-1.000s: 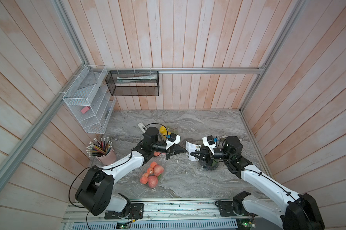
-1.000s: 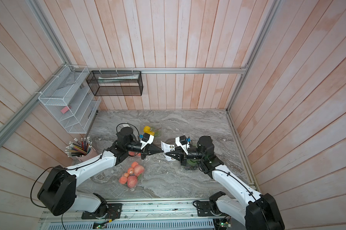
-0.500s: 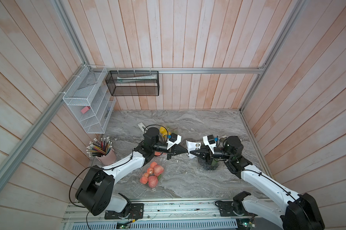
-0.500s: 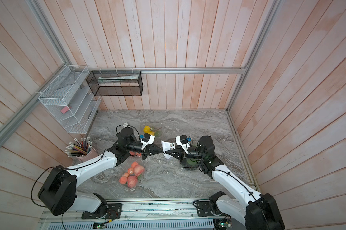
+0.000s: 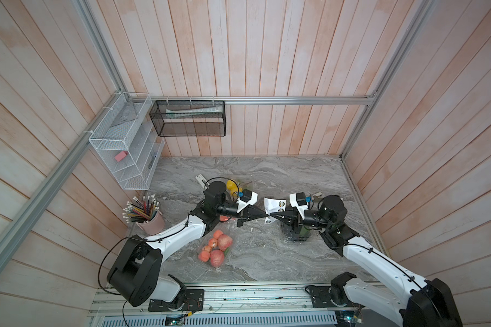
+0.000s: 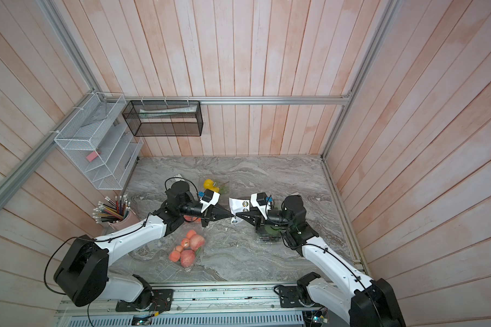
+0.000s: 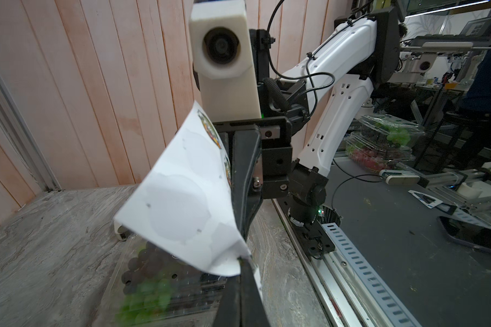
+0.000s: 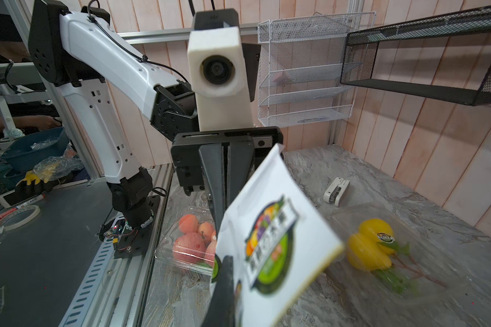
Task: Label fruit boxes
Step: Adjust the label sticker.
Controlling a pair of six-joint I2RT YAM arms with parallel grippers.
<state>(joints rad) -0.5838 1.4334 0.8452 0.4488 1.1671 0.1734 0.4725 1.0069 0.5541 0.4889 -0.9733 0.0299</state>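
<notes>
Both gripper tips meet over the middle of the table at the lower corner of a white sticker sheet (image 5: 275,205) (image 7: 182,198) (image 8: 278,235). My left gripper (image 5: 265,217) (image 7: 242,259) is shut on that corner, and I cannot tell whether it pinches a sticker or the backing. My right gripper (image 5: 271,217) (image 8: 227,260) is shut on the sheet's edge. The grape box (image 5: 295,236) (image 7: 145,286) lies under the right gripper. A box of yellow fruit (image 5: 234,186) (image 8: 371,249) carries a label. One apple box (image 5: 216,250) (image 8: 190,243) lies near the front. Another apple box (image 5: 224,218) is mostly hidden under the left arm.
A pink cup of pencils (image 5: 146,215) stands at the left wall under a white wire rack (image 5: 125,158). A black mesh shelf (image 5: 189,119) hangs on the back wall. A small white device (image 5: 201,179) (image 8: 336,191) lies behind the left arm.
Almost nothing has changed. Both shut gripper tips have stayed together at the sheet's corner, and the sheet has shifted only slightly.
</notes>
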